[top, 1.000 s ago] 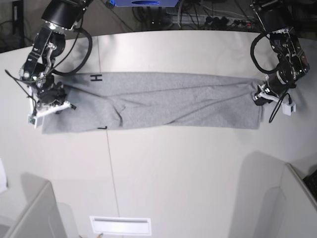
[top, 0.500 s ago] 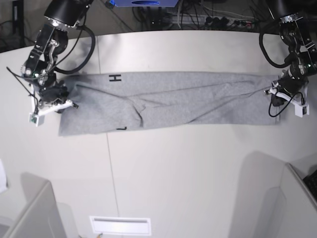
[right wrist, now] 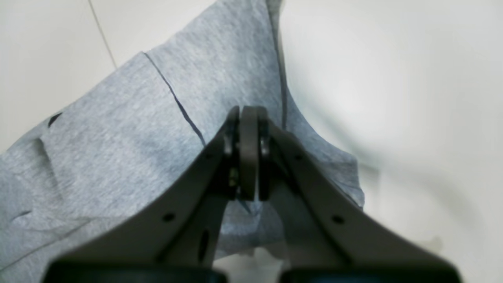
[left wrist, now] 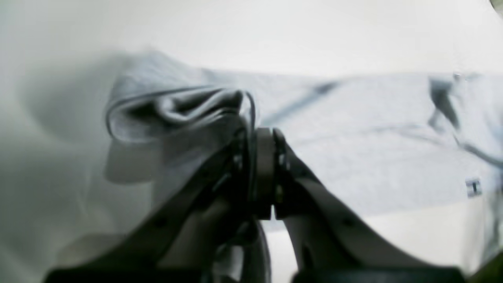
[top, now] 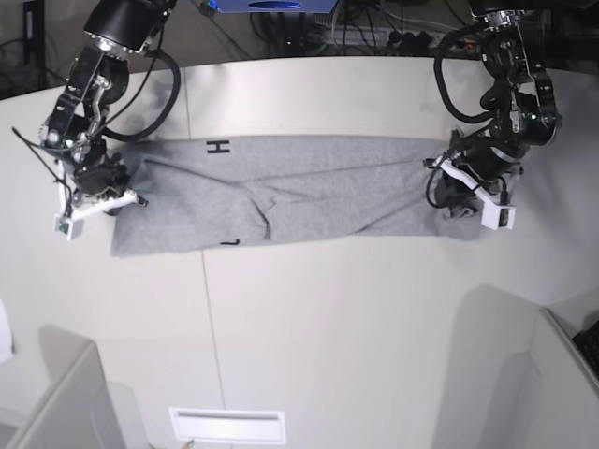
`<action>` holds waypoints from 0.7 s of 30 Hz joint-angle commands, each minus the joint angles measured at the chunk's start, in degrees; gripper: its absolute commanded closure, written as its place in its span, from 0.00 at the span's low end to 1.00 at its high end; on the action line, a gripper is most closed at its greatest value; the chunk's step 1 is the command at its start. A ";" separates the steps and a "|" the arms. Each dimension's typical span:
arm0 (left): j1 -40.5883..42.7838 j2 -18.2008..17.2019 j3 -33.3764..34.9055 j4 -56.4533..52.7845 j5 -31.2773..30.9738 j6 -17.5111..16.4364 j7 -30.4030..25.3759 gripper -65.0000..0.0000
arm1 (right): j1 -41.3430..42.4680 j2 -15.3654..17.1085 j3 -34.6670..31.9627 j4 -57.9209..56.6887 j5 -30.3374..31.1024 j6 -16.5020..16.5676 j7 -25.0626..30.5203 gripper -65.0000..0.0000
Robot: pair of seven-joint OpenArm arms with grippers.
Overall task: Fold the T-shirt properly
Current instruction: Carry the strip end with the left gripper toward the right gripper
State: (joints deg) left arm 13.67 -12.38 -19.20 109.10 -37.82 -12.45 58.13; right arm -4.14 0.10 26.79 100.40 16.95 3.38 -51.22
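The heather-grey T-shirt (top: 309, 192) lies stretched in a long band across the table, plain side up, with a black letter H (top: 218, 147) showing at its far edge. My right gripper (top: 120, 195) is shut on the shirt's end at the view's left; in the right wrist view the gripper (right wrist: 247, 116) pinches the grey cloth (right wrist: 118, 149). My left gripper (top: 456, 199) is shut on the opposite end. There the cloth (left wrist: 169, 110) bunches into a raised fold at the closed left gripper (left wrist: 262, 135).
A thin seam (top: 211, 309) runs front to back across the white table. A white slotted plate (top: 227, 426) lies at the front edge, with grey panels (top: 524, 374) at both front corners. Cables (top: 393, 37) crowd the back edge.
The shirt first slid toward the view's right, pulled taut. Then my left gripper swung back toward the left with its end, so the band is shorter and bunched there. The right gripper barely moved.
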 commanded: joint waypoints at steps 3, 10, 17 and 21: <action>-1.85 -0.06 4.92 0.92 -0.81 2.73 -1.21 1.00 | 0.67 0.39 0.16 1.18 0.41 0.01 1.07 1.00; -6.59 0.12 16.26 0.57 -0.81 7.57 -1.21 1.00 | 0.67 0.39 0.16 1.01 0.41 0.01 1.07 1.00; -12.57 0.21 26.37 -2.07 -0.81 10.91 -1.12 1.00 | 0.58 0.39 0.16 1.01 0.41 0.01 1.07 1.00; -14.86 0.82 30.67 -5.67 -0.81 12.05 -1.12 1.00 | 0.58 0.30 0.34 1.01 0.41 0.01 1.07 1.00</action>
State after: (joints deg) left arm -0.14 -11.86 11.57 102.32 -37.58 -0.01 58.08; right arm -4.34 -0.03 26.81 100.40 16.97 3.38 -51.24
